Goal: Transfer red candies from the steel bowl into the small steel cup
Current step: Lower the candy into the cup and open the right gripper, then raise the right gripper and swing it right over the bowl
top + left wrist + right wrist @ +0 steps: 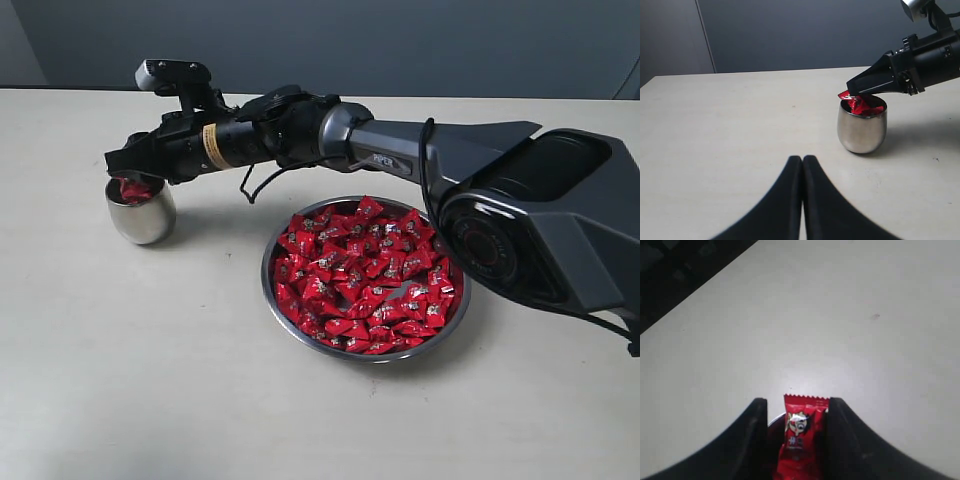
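Red candy [799, 435] sits between spread jaws of right tool [797, 403] at small steel cup [862, 131] rim, left tool [802, 160] pressed together.

The left pincer [801, 160], its two dark fingers pressed together, points across the pale table [730, 130]. Beyond it the small steel cup [861, 134] stands upright, red candies [858, 105] showing at its mouth. The right pincer [856, 90] hangs just above the rim, its tip over the candies.

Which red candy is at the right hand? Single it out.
The red candy between the fingers of the right hand, over the small steel cup; the heaped red candies lie in the steel bowl.
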Available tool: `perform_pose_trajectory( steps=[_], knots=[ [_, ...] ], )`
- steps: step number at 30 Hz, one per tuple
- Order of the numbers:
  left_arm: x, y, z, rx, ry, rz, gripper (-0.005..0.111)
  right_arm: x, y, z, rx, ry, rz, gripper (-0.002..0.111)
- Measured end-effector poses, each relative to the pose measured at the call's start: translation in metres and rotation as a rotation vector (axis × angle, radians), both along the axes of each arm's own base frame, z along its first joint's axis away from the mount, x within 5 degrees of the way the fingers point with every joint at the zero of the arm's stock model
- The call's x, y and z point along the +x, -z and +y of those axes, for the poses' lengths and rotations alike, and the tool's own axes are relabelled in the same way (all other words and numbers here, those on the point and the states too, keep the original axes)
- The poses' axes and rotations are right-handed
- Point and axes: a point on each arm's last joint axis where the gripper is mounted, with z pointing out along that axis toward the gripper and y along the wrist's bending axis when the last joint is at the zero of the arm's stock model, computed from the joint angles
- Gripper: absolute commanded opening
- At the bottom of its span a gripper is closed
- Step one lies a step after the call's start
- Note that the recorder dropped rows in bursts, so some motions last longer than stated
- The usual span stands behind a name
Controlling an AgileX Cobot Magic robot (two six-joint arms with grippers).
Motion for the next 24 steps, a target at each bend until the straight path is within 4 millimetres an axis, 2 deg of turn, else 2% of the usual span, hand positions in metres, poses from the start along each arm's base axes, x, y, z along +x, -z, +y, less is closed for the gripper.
perform_pose_trajectory(
  steps=[7, 16, 18, 22, 24],
  knots=[
    [0.0, 0.0, 0.0, 0.0, 0.0, 0.0, 0.0, 0.0, -0.002, 0.001, 0.004, 0.0, -0.004, 0.039],
    [0.0, 0.0, 0.0, 0.0, 0.0, 0.0, 0.0, 0.001, -0.02, 0.003, 0.036, -0.021, -0.04, 0.039],
    [0.0, 0.0, 0.0, 0.0, 0.0, 0.0, 0.0, 0.001, -0.025, 0.003, 0.041, -0.02, -0.045, 0.032],
    [0.0, 0.0, 0.0, 0.0, 0.0, 0.0, 0.0, 0.004, -0.044, -0.002, 0.065, -0.021, -0.06, 0.001],
    [0.0, 0.0, 0.0, 0.0, 0.0, 0.0, 0.0, 0.007, -0.053, -0.006, 0.078, -0.024, -0.065, -0.001]
  ],
)
